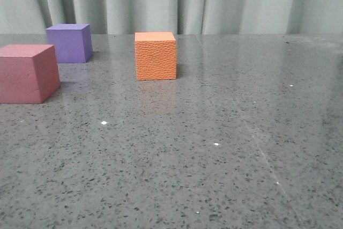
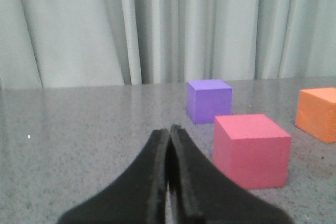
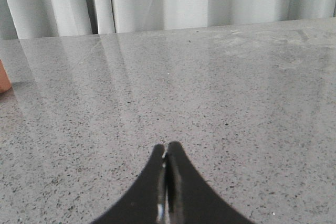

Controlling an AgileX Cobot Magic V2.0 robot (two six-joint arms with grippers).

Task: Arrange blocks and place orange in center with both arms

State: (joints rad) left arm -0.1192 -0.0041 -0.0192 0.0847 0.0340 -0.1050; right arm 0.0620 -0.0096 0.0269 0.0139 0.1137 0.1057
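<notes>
Resting apart from both grippers, orange cube (image 1: 155, 56) on table (image 1: 225, 148), left gripper (image 2: 169, 129) and right gripper (image 3: 166, 146) closed empty, pink-red cube (image 2: 251, 150) near left jaws, front view showing no grippers.

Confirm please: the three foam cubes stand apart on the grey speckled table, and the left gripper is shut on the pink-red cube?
Not quite. In the left wrist view the left gripper is shut on nothing; the pink-red foam cube stands apart from it. The rest holds.
</notes>
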